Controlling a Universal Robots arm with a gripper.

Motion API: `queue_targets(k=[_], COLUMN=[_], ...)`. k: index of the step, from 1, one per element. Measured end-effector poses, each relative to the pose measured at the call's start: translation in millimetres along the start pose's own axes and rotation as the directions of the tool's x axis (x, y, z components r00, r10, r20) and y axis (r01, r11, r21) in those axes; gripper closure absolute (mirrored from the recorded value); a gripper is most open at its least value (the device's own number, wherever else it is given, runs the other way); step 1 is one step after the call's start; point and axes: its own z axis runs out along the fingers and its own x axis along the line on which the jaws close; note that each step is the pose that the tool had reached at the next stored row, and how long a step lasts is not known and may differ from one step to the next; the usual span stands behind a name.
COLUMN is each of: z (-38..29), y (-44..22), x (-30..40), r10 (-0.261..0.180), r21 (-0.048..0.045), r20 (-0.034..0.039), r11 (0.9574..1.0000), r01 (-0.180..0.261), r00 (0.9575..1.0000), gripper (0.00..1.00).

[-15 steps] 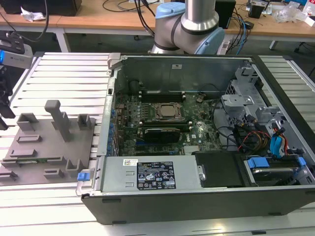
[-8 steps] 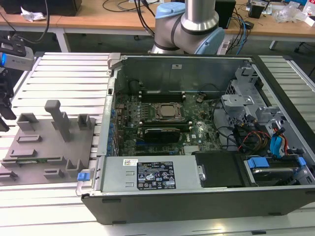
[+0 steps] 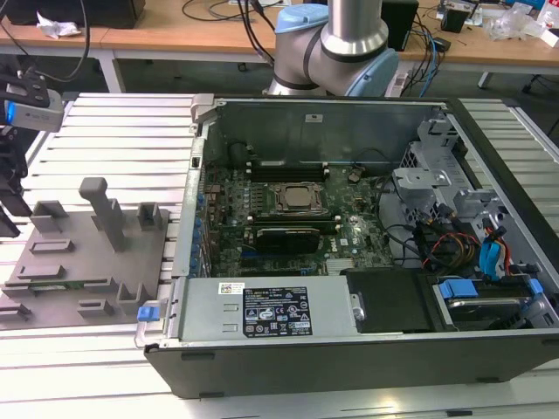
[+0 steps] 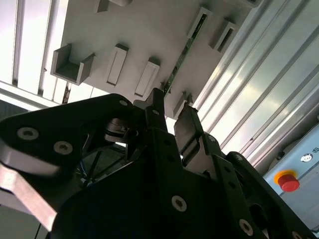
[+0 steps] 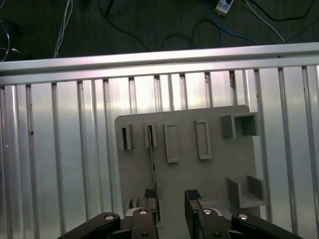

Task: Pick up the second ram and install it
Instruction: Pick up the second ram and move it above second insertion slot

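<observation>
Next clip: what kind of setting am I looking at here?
Probably a robotics lab bench set up for computer assembly: an open desktop case sits on a slotted aluminium table, a grey fixture holds the second ram, and cable-strewn wooden desks stand behind.

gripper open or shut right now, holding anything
Gripper: open, fingers apart, holding nothing. The second ram stands on edge in the grey holder, close by one finger.
</observation>
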Motion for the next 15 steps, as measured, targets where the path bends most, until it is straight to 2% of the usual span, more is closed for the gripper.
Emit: queue_targets(k=[11, 15], z=[7.8, 13.5], y=[-0.3, -0.6], x=[0.1, 0.2], r10=[-0.001, -0.001], r21=[-0.0001, 0.0], r20=[-0.0001, 0.0], r11=[1.0, 1.0], r01=[0.001, 0.001], r00=[1.0, 1.0], gripper=[0.64, 0.64])
